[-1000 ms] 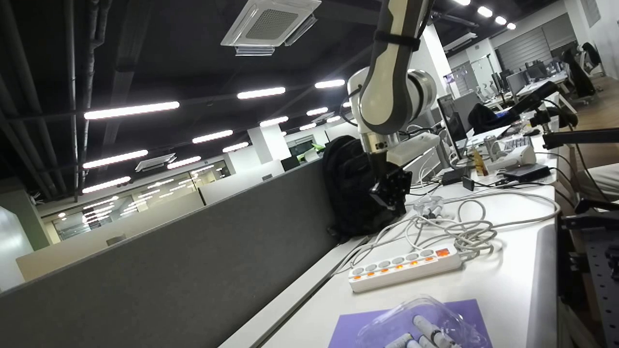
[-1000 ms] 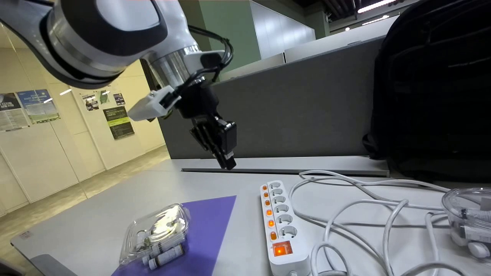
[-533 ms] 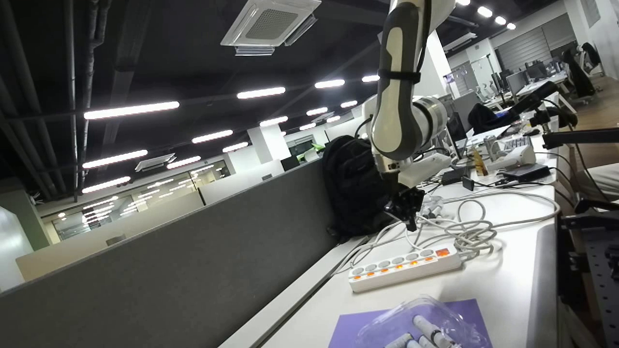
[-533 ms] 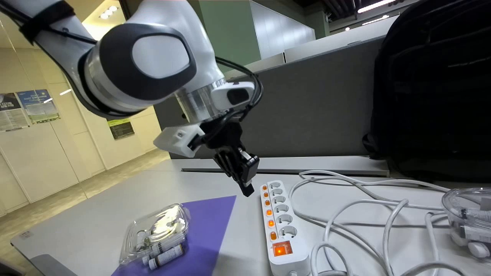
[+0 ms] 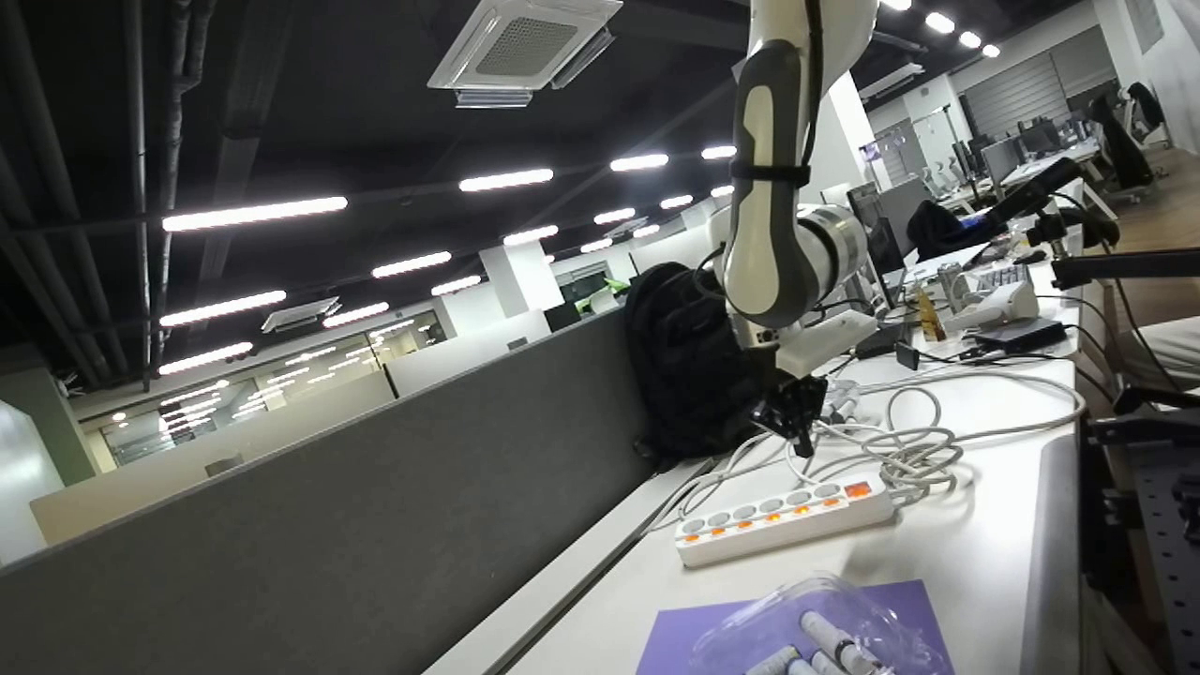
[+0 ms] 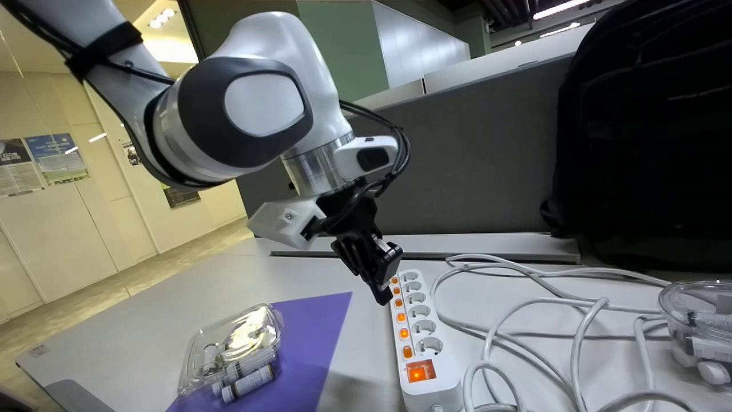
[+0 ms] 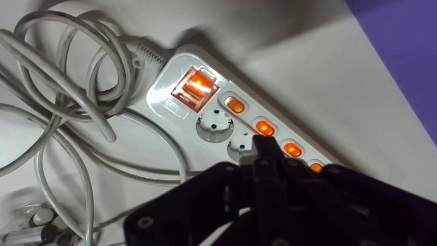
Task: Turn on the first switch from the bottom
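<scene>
Bottom small switch [image 7: 235, 104] dim on power strip [image 6: 413, 327]

It sits beside the glowing main switch [image 7: 196, 89], dimmer than the next two in line, on the strip lying on the desk [image 6: 143, 320]. Above the strip hangs the gripper [image 6: 383, 294], closed. Pale cords [image 7: 78, 95] loop on the socket side; on the switch side, a purple sheet [image 6: 311, 326] bears a clear container [image 6: 246, 332]. A black backpack [image 6: 646, 143] stands by the grey partition [image 5: 450, 469].

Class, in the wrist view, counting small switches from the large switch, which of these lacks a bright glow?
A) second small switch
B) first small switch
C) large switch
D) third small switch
B: the first small switch looks dull orange, while the large switch, second small switch and third small switch each show a bright spot.
</scene>
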### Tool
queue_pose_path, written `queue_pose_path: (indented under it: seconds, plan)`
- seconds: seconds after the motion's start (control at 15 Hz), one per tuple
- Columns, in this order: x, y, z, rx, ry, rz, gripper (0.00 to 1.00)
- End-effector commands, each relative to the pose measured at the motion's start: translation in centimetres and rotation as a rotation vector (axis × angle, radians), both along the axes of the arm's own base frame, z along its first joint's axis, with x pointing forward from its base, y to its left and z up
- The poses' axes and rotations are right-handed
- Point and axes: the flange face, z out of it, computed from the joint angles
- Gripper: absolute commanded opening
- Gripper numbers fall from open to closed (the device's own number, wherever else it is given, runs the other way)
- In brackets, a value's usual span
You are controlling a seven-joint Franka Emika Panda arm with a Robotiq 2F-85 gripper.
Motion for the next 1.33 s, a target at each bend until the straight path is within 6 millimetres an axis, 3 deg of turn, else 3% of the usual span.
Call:
queue_pose_path:
  seconds: [0.0,0.33,1.27]
  plan:
    - [0.2,-0.6,-1.5,0.013,0.018,-0.05,0.0]
    - [-0.2,-1.5,-4.1,0.049,0.039,-0.14,0.0]
    - [1.4,-3.5,-8.0,0.102,0.03,-0.299,0.0]
